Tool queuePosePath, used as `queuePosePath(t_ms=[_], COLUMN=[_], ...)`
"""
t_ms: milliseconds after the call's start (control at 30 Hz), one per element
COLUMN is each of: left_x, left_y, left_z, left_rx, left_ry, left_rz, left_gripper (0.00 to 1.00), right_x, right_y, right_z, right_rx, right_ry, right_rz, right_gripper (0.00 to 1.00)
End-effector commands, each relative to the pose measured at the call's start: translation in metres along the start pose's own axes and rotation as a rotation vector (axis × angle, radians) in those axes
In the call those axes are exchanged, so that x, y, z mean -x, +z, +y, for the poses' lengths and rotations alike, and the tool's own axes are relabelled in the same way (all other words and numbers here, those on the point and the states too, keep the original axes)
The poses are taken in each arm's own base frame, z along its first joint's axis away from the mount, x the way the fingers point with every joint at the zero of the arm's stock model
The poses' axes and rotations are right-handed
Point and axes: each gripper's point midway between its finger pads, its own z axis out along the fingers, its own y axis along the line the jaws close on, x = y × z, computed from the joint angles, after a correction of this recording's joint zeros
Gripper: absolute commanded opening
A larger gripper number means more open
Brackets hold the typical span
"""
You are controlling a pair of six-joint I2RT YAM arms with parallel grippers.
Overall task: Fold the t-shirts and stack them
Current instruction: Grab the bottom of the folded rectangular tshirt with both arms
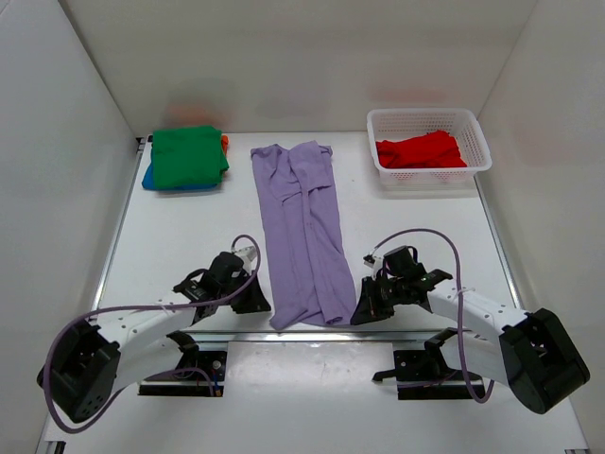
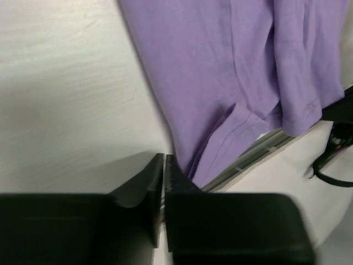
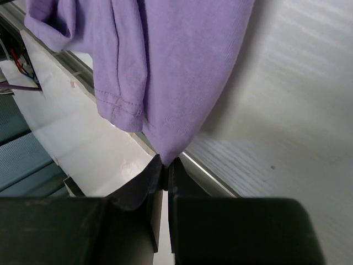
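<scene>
The lavender t-shirt point(image 1: 302, 236) lies folded lengthwise in a long strip down the middle of the table, its hem at the near edge. My right gripper point(image 1: 364, 308) is shut on the hem's right corner point(image 3: 171, 138); the cloth runs into the closed jaws. My left gripper point(image 1: 257, 303) is shut at the hem's left corner point(image 2: 220, 138). The cloth lies against its right finger point(image 2: 179, 174), and no purple shows between the jaws. A green t-shirt point(image 1: 189, 156) tops a folded stack at the back left, over a blue one point(image 1: 151, 179) and an orange one point(image 1: 226, 142). A red t-shirt point(image 1: 421, 151) lies in the basket.
The white mesh basket point(image 1: 477, 142) stands at the back right. A metal rail point(image 1: 293, 333) runs along the table's near edge under the hem. White walls enclose the table on the left, back and right. Cables loop over both arms.
</scene>
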Motion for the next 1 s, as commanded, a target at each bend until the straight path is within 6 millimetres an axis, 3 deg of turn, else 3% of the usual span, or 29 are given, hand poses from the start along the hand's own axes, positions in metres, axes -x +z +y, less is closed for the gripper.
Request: queuePosePath(t_ms=[0, 100, 167, 400, 567, 633, 700, 733, 867, 967], left_x=[0.020, 0.027, 0.028, 0.032, 0.054, 0.060, 0.070, 0.076, 0.090, 0.115], left_y=[0.000, 0.003, 0.008, 0.032, 0.041, 0.043, 0.046, 0.047, 0.051, 0.047], left_z=[-0.019, -0.017, -0.008, -0.012, -0.021, -0.024, -0.031, -0.029, -0.007, -0.006], left_rx=[-0.037, -0.020, 0.012, 0.055, 0.038, 0.034, 0.021, 0.031, 0.121, 0.129], left_ry=[0.044, 0.047, 0.032, 0.065, 0.050, 0.047, 0.056, 0.052, 0.084, 0.091], left_rz=[-0.049, -0.067, -0.064, -0.023, -0.082, -0.098, -0.121, -0.121, -0.092, -0.122], left_gripper=[0.21, 0.29, 0.30, 0.35, 0.39, 0.33, 0.07, 0.00, 0.00, 0.00], right_x=[-0.008, -0.012, -0.012, -0.008, -0.009, -0.010, -0.011, -0.010, -0.010, -0.008], right_y=[-0.004, -0.005, -0.005, -0.008, -0.006, -0.004, -0.004, -0.004, -0.004, -0.007], right_z=[0.008, 0.007, 0.008, 0.014, 0.014, 0.013, 0.013, 0.014, 0.010, 0.011], right_rx=[0.033, 0.032, 0.037, 0.048, 0.047, 0.047, 0.052, 0.054, 0.036, 0.047], right_ry=[0.005, 0.005, -0.003, -0.011, -0.019, -0.013, -0.012, -0.017, -0.024, -0.023], right_rz=[0.037, 0.048, 0.052, 0.051, 0.065, 0.075, 0.079, 0.078, 0.095, 0.092], right_gripper=[0.00, 0.00, 0.00, 0.00, 0.00, 0.00, 0.00, 0.00, 0.00, 0.00])
